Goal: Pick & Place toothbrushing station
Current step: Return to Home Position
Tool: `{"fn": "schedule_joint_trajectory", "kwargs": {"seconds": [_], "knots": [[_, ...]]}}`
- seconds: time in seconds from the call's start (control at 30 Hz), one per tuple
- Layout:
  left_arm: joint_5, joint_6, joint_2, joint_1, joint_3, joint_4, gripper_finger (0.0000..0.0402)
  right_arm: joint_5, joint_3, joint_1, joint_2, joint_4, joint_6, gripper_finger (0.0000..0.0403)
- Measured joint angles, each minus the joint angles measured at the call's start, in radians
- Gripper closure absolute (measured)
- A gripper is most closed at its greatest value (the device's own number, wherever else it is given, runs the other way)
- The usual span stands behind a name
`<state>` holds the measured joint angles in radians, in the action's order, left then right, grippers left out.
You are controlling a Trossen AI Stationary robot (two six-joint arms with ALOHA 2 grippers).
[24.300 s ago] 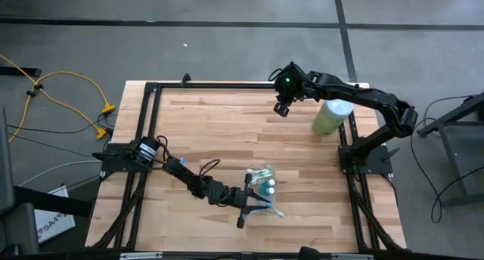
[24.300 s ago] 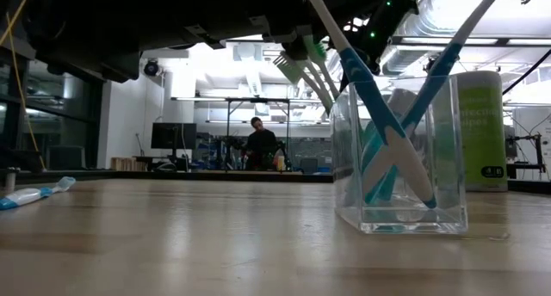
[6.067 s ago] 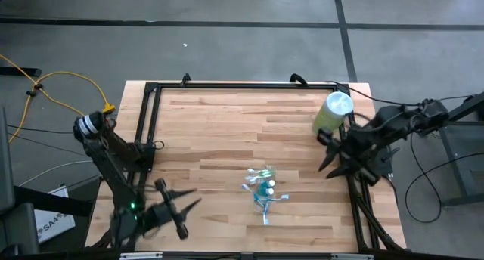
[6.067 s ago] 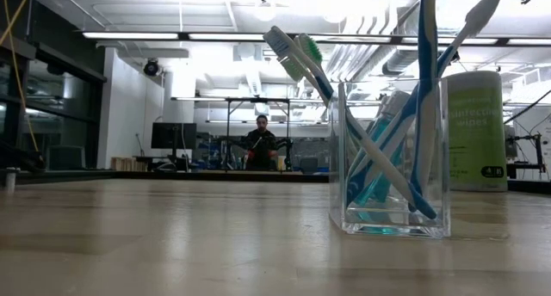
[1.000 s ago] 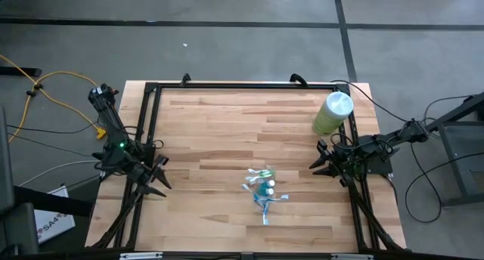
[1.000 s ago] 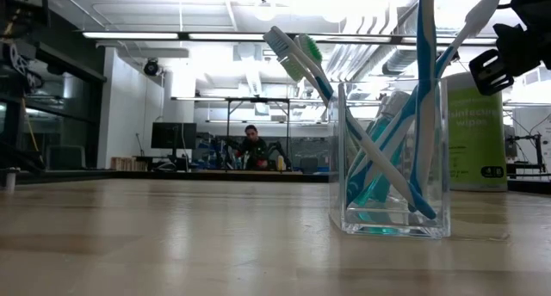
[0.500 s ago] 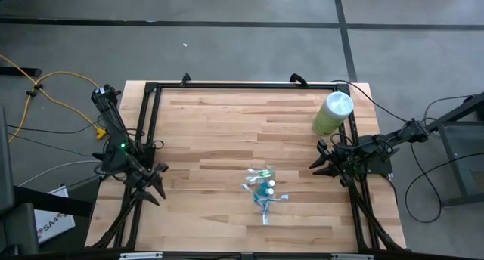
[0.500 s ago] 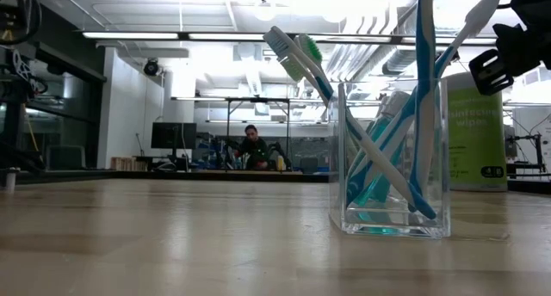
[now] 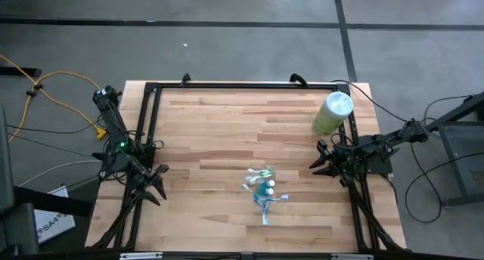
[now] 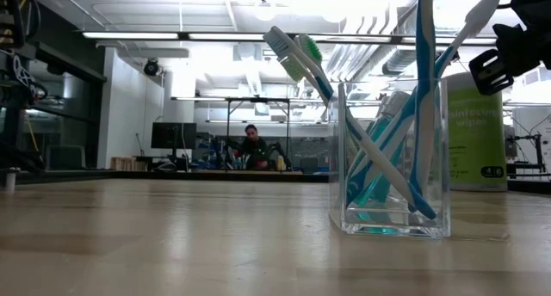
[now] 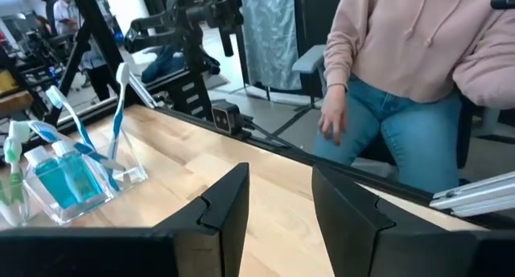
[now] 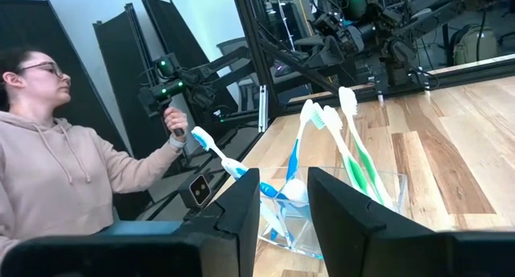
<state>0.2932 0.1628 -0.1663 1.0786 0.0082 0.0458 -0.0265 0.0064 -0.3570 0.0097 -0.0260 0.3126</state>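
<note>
The clear toothbrush holder point(image 9: 263, 186) stands toward 5 o'clock from the table point(image 9: 227, 131) middle, so the left gripper point(image 9: 156, 186) at 9 o'clock and the right gripper point(image 9: 318, 162) at 3 o'clock, both a little open and empty, should tuck in slowly, away from it.

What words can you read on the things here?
"wipes": on the green canister, low view; the word above it is partly hidden.
"SA4": on the white box on the floor, high view.
The canister's black badge: too small to read.
</note>
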Motion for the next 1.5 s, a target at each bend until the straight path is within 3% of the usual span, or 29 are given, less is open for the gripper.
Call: {"fn": "schedule_joint_trajectory", "kwargs": {"seconds": [1.5], "knots": [[0.022, -0.051, -0.015, -0.001, 0.0, 0.003, 0.027, -0.002, 0.0, 0.0, 0.0, 0.0, 0.0, 0.0305]]}}
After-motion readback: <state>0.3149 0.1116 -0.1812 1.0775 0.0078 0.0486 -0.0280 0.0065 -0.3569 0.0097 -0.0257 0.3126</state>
